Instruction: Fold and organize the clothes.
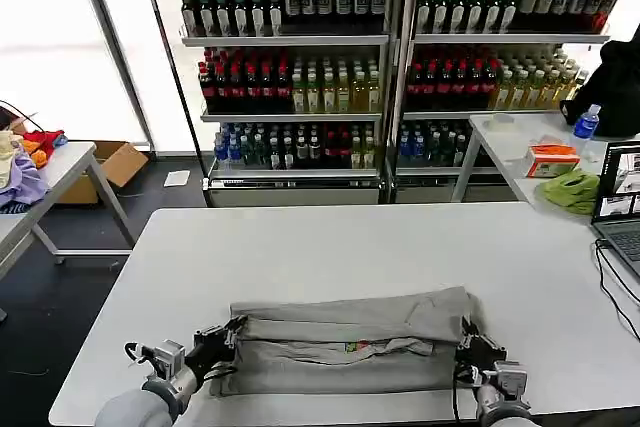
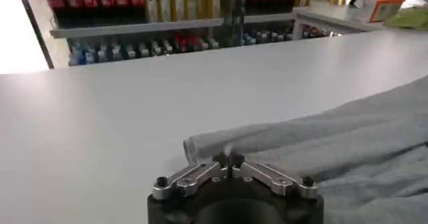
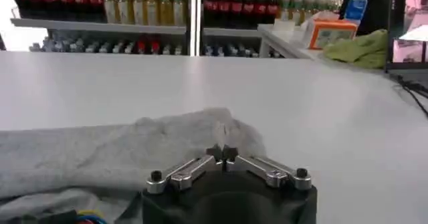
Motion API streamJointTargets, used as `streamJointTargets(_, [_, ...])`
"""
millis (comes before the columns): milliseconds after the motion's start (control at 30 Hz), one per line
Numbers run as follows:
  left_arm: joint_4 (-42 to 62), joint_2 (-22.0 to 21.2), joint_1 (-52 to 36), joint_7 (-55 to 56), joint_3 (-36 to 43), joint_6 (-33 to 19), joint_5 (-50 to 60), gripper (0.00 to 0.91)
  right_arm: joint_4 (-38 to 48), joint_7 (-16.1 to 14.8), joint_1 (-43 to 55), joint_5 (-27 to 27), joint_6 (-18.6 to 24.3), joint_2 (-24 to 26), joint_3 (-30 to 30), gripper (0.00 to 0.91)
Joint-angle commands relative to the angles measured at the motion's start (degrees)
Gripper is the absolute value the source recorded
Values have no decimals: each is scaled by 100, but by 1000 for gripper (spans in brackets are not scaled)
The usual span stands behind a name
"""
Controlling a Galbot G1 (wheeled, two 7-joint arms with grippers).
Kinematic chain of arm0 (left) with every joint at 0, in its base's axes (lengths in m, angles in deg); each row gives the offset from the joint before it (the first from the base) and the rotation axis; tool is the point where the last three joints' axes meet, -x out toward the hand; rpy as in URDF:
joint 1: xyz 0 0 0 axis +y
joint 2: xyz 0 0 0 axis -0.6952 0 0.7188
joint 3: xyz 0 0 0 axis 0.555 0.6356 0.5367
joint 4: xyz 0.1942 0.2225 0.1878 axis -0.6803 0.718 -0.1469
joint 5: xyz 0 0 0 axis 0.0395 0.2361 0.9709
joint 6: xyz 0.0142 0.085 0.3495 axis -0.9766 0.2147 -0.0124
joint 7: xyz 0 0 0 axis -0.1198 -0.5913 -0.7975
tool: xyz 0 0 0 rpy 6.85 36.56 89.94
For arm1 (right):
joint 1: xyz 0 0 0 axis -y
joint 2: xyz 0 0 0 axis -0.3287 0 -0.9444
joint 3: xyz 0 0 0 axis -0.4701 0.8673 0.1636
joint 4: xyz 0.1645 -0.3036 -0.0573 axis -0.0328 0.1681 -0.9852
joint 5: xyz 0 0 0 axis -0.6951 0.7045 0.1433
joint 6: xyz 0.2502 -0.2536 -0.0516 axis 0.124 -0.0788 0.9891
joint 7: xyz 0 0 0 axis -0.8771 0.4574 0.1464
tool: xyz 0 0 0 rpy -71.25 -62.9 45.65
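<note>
shirt (image 1: 345, 342) lies folded into a long band at 6 o'clock on the counter (image 1: 330, 247); left gripper (image 1: 232, 335) and right gripper (image 1: 467, 349) pinch its ends, fingers clenched on cloth, likely to lift evenly.

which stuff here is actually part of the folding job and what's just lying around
Part of the job:
- grey T-shirt, partly folded on the white table
- left claw, shut on its left end
- right claw, shut on its right end

Just lying about:
- lime-green cloth and orange box on the side table
- laptop
- drink shelves
- cardboard box
</note>
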Motion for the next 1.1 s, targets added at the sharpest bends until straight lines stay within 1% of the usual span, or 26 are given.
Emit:
streamJointTargets(33, [-158,-91,76,-9,-14,-79,9,907,60,34,-34,236,36,-50,78,907])
streamJointTargets(167, [-351,-182,36,89,-36,-40,-4,907,-186,55,-79,291,19,-60,-13,907])
streamJointTargets(300, [-680,-376,84,357,-243,3,59,907,-662,136,-235,392,49,-19,-363,907])
streamJointTargets(367, [-805,-586,156,510,-352,57,236,907,-870,173,-267,425,105,2,-603,907])
streamJointTargets(533, [-806,-1233,412,942,-549,135,253,907,-1166,340,-87,61,78,94,-914,907])
streamJointTargets(633, [-726,-1485,575,1001,-592,124,233,907,-1167,364,-11,81,130,58,-903,907])
streamJointTargets(733, [-626,-1634,625,1031,-582,129,277,907,-1087,400,28,107,177,-9,-780,907])
streamJointTargets(900, [-648,-1807,782,1044,-549,128,285,907,-940,421,57,131,260,-28,-657,907])
streamJointTargets(1100, [-625,-1956,767,1042,-488,120,347,907,-903,416,44,156,295,-12,-590,907])
